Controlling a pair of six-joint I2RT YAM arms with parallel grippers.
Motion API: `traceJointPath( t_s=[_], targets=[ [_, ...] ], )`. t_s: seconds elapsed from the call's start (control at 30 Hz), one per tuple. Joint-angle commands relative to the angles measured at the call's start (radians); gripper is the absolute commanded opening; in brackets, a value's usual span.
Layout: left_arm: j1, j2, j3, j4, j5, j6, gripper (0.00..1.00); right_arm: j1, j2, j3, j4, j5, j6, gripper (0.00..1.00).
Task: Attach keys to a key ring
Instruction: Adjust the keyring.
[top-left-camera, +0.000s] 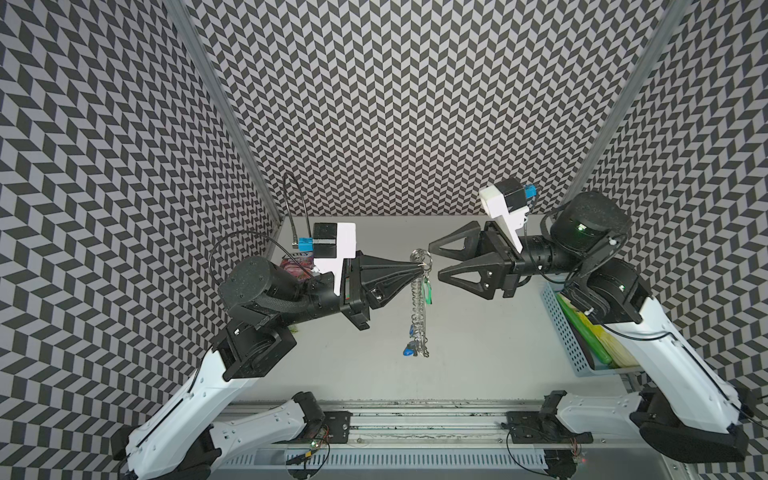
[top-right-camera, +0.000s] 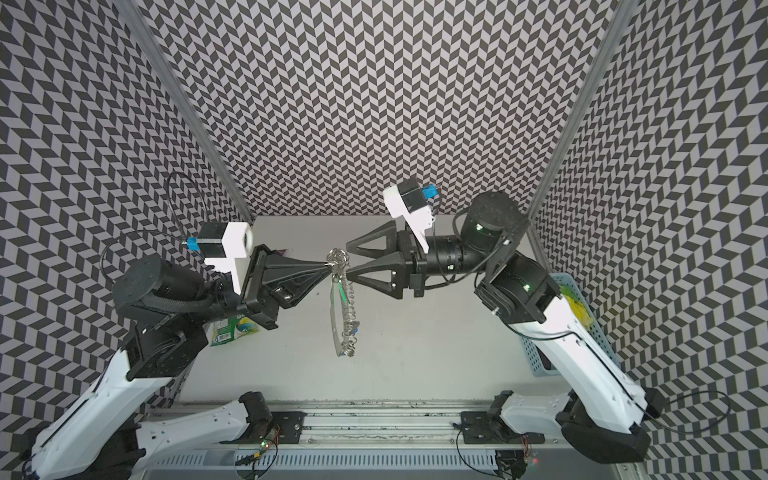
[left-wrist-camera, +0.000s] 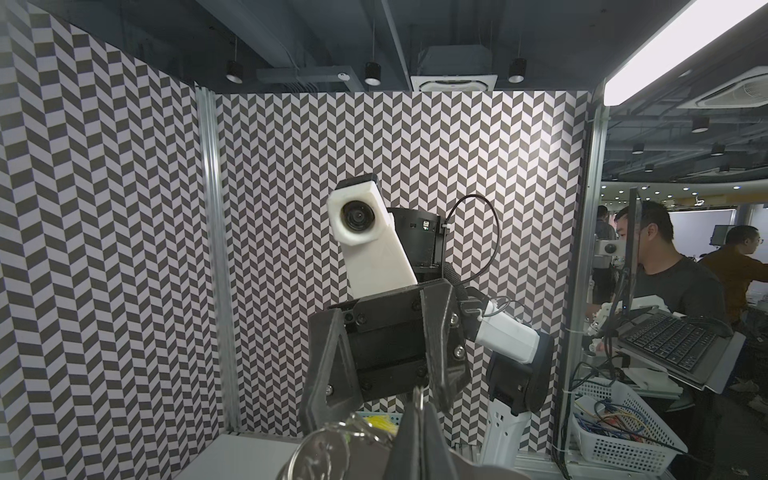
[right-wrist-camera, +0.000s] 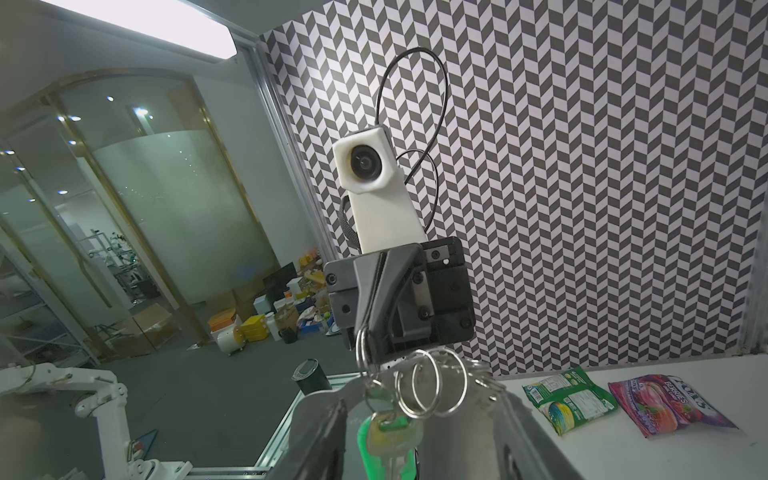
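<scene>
Two left gripper (top-left-camera: 414, 268) fingers pinched tight on upper end of key ring (top-left-camera: 417, 309), centre frame in both top views. Key ring hangs edge-on below grip. Green key (top-left-camera: 428, 289) dangles near top, just right of key ring; blue keys (top-left-camera: 409, 352) at lower end. Right gripper (top-left-camera: 436, 261) fingers apart, tips just right of key ring top, holding nothing. Basket (top-left-camera: 569, 336) far right.

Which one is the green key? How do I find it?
Look above the middle of the gray table, where the left gripper holds up the key ring, a hanging strip fringed with silver rings. Near the held end dangles the green key. Only its tag is bright green; the blue-tagged keys hang at the far lower end.
</scene>
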Motion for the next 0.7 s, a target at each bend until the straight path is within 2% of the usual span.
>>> traceJointPath(
  t_s=[0.0,0.4,0.67],
  targets=[
    [-0.005,-0.006,0.006,0.072,0.01,-0.02,0.0,-0.004,-0.026,0.024,0.044,-0.009,0.007,0.58],
    [-0.005,-0.011,-0.009,0.08,0.01,-0.039,0.0,-0.002,0.011,0.061,0.067,-0.052,0.042,0.58],
    [-0.005,-0.023,-0.064,0.168,-0.027,-0.059,0.0,0.007,0.04,0.068,0.077,-0.071,0.049,0.55]
  ],
)
